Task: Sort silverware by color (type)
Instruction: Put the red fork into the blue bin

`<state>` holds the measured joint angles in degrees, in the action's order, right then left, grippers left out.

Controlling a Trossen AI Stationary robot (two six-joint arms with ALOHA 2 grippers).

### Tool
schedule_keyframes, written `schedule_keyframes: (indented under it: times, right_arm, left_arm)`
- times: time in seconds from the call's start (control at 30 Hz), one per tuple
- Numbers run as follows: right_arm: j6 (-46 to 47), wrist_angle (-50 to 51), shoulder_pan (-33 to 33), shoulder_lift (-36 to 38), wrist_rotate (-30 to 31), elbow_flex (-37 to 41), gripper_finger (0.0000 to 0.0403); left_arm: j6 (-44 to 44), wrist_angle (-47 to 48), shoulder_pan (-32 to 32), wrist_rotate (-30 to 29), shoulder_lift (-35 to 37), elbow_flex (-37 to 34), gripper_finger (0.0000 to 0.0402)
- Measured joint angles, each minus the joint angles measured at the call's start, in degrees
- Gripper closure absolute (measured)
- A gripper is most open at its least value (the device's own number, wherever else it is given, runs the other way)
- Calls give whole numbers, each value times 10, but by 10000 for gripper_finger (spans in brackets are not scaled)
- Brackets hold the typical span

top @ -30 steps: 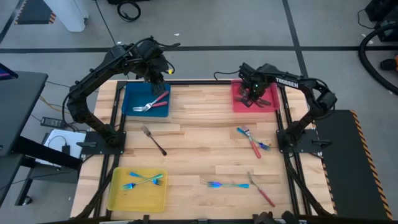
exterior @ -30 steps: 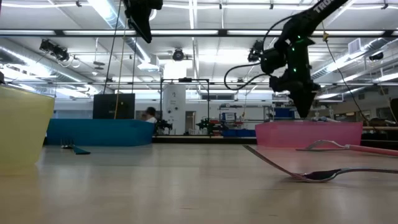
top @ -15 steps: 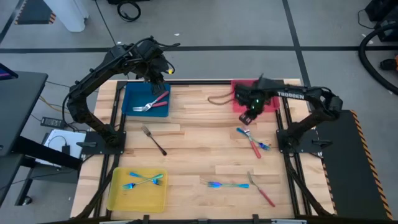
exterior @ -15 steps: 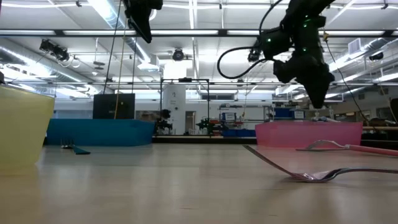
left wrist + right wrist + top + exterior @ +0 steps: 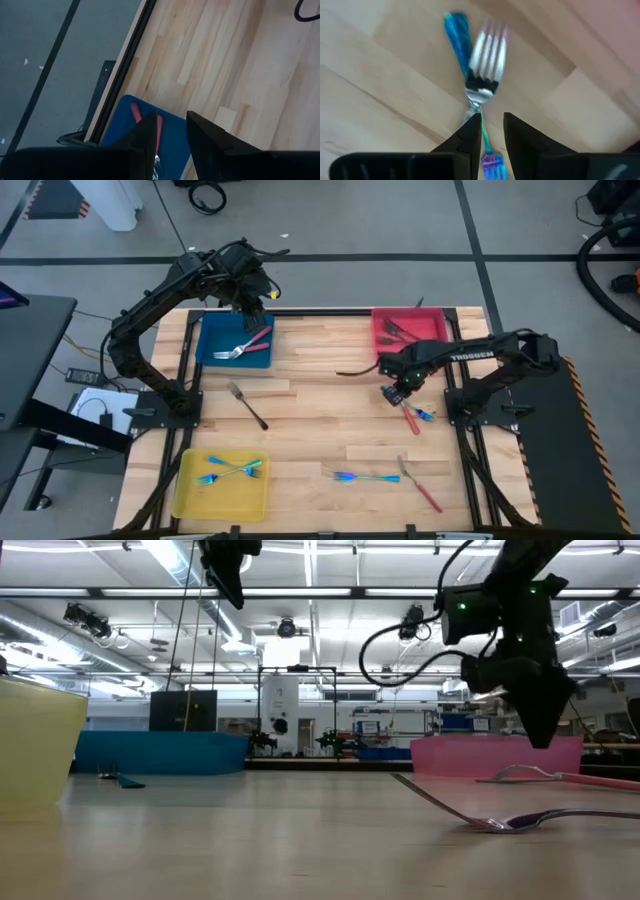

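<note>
The silverware lies spread on the light wooden table [image 5: 320, 395] and in three trays: the red plastic tray [image 5: 408, 332] holds dark grey pieces. My right claw [image 5: 391, 393] has left that tray and now hangs just above the crossed pair beside it, a red-handled fork [image 5: 484, 54] over a shiny blue-cyan utensil [image 5: 459, 32]. Its fingers stand a little apart and hold nothing. I judge one drop finished and the next pick beginning. My left claw [image 5: 256, 307] waits over the blue tray [image 5: 212, 340], narrowly open, empty.
</note>
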<state>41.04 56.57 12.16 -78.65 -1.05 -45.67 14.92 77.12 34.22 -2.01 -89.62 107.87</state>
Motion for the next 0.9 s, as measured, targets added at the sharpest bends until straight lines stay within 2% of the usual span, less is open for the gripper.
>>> schedule_keyframes:
  times: [0.33,0.9]
  right_arm:
    - [85,-57,-48,0,23,41,313]
    - [115,-151,-58,-1,52,93,313]
  left_arm:
    - [10,-7,0,0,0,0,297]
    - [8,-9,0,0,0,0,297]
